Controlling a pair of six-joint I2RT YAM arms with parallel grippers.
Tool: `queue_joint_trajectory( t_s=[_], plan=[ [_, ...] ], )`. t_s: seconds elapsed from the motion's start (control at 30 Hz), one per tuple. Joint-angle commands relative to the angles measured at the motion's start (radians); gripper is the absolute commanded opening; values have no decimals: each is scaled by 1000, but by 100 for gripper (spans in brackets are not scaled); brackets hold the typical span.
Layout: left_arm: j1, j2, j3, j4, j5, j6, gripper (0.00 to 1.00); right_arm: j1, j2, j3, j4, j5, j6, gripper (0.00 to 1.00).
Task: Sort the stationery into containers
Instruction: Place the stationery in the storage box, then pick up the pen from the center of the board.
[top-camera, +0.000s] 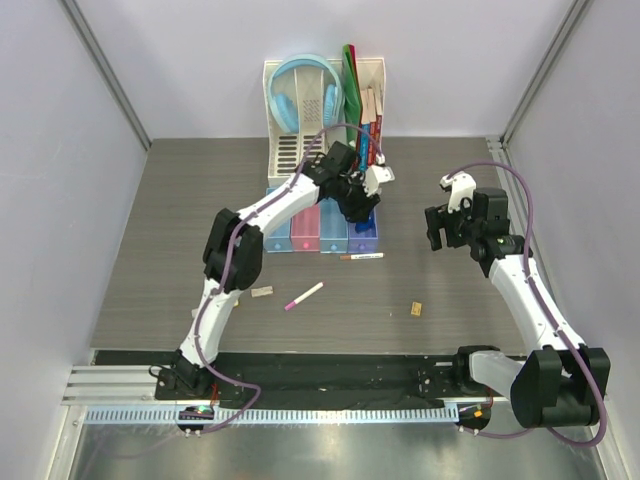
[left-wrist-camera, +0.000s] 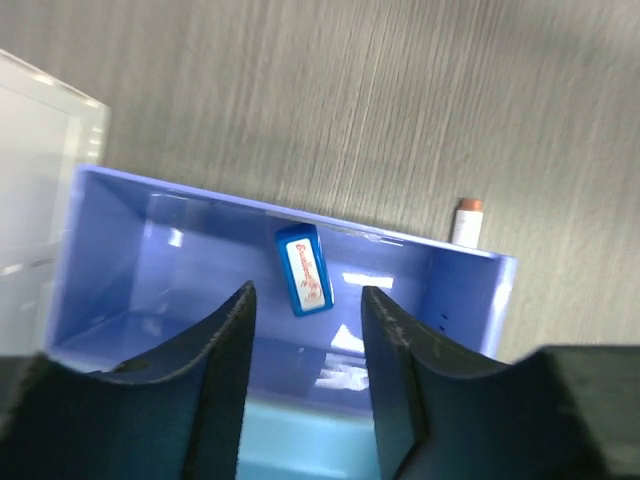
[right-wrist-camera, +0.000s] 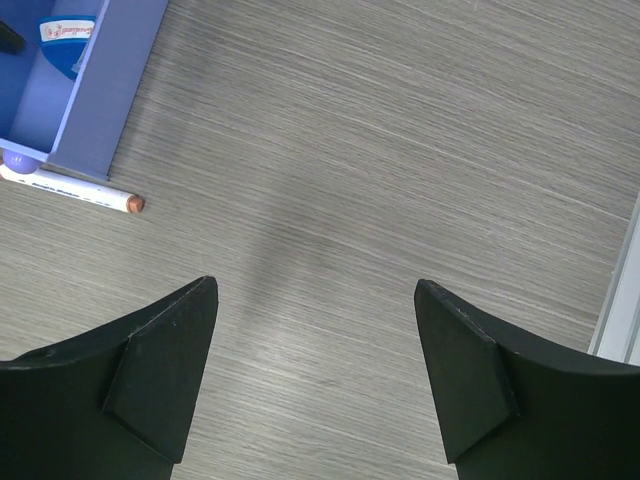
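The row of four bins (top-camera: 320, 236) stands at mid-table. My left gripper (top-camera: 358, 208) hovers over the purple-blue bin (top-camera: 364, 238) at the right end; in the left wrist view it (left-wrist-camera: 305, 325) is open and empty above this bin (left-wrist-camera: 110, 250), where a small blue block (left-wrist-camera: 304, 270) lies on the floor. The white marker with brownish cap (top-camera: 362, 257) lies just in front of the bins. A pink-tipped pen (top-camera: 303, 296), a grey block (top-camera: 262, 292) and a tan block (top-camera: 415, 309) lie on the table. My right gripper (top-camera: 436, 228) is open and empty over bare table (right-wrist-camera: 315, 330). The yellow highlighter is out of view.
A white slotted organiser (top-camera: 285, 150) with light-blue headphones (top-camera: 303, 95) and upright books (top-camera: 355, 85) stands behind the bins. The right wrist view shows the purple-blue bin's corner (right-wrist-camera: 100, 100), the marker (right-wrist-camera: 75, 188) and a metal rail (right-wrist-camera: 622, 300) at the right edge.
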Motion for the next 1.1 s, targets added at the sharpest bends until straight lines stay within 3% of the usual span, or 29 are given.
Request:
queue_joint_trajectory(
  t_s=[0.0,0.17,0.47,0.67,0.83,1.07],
  plan=[
    [-5,-189,-2,-1,-14,-21,49,-5,1,13,2,-40,-11,85],
    [-6,-339,-106,-38,-69,-4,62,-5,34,24,-61,-80,-103,85],
    [-5,-646,-555,-68,-242,83,69,12,78,48,-289,-155,-357,84],
    [-3,-768,-741,-120,-278,76,77,78,84,13,-433,-135,-538,84],
    [-2,-851,-850,-134,-287,64,83,228,87,-44,-438,-37,-562,84],
    [0,-910,-971,-102,-307,68,94,296,118,-65,-296,9,-479,84]
  ],
)
